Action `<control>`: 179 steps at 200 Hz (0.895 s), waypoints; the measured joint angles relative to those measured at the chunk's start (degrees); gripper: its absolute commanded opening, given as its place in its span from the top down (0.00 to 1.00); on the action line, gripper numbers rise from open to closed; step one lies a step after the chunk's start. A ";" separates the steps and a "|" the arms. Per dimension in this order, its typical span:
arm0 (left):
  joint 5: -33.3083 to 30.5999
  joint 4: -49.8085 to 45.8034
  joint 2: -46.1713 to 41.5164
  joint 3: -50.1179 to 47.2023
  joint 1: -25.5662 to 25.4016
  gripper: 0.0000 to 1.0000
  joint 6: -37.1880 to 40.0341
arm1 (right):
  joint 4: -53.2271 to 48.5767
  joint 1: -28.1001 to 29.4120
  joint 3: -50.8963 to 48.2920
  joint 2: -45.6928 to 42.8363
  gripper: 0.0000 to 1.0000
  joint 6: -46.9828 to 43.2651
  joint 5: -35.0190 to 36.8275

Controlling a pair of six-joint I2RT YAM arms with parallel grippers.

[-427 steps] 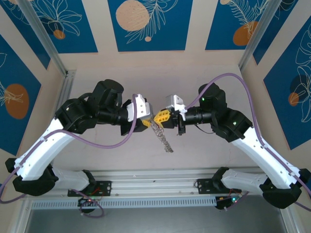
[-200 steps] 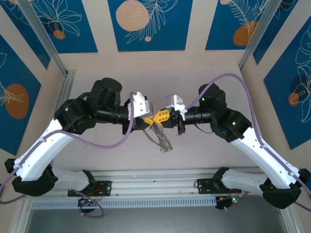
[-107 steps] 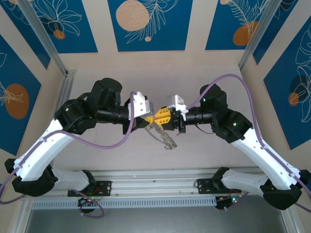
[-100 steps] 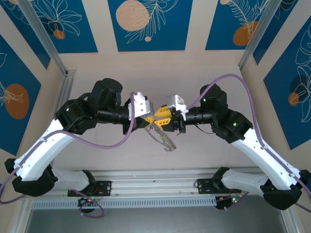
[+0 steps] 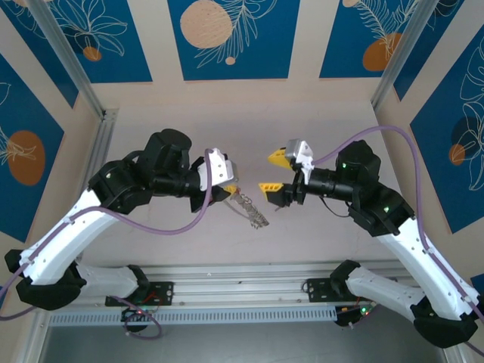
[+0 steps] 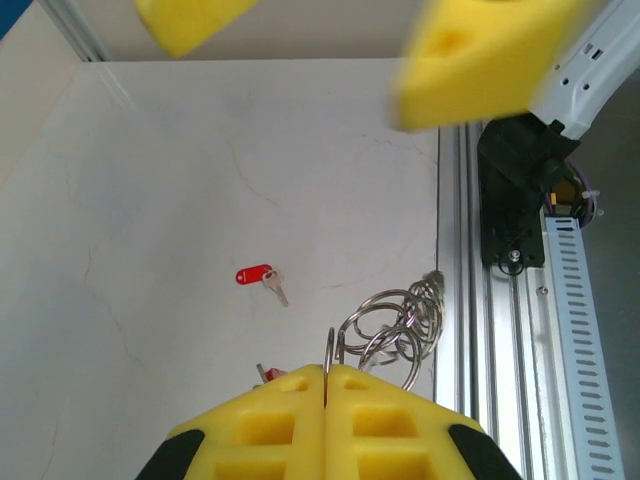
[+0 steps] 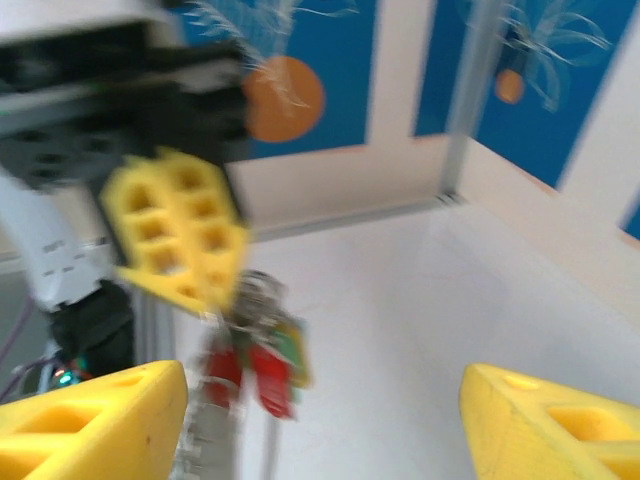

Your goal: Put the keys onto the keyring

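Above table (image 5: 318,234), keyring (image 5: 249,208) dangling from left gripper (image 5: 229,189), pinched at its top. Just right of it, apart, right gripper (image 5: 272,172) hovering. At keyring, keys (image 7: 258,365) hanging. On table, loose key (image 6: 255,276) lying left of keyring in left wrist view.

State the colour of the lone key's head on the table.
Red; the key shows best in the left wrist view.

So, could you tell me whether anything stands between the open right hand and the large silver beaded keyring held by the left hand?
Nothing visible does. The keyring hangs from the shut left hand, red and green keys hanging at it, and the right hand faces it across an open gap.
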 measured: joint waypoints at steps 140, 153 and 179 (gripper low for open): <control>2.45 1.95 -5.79 -8.11 2.93 1.00 -1.09 | 2.84 5.29 -15.76 -9.90 0.57 10.14 0.85; 3.32 0.76 -5.09 -7.06 2.93 1.00 -1.11 | 3.23 7.52 -13.22 -9.01 0.60 7.23 -0.52; 5.07 -1.92 -2.75 -3.48 2.93 1.00 -1.25 | 3.34 9.94 -10.69 -6.25 0.67 2.38 -3.34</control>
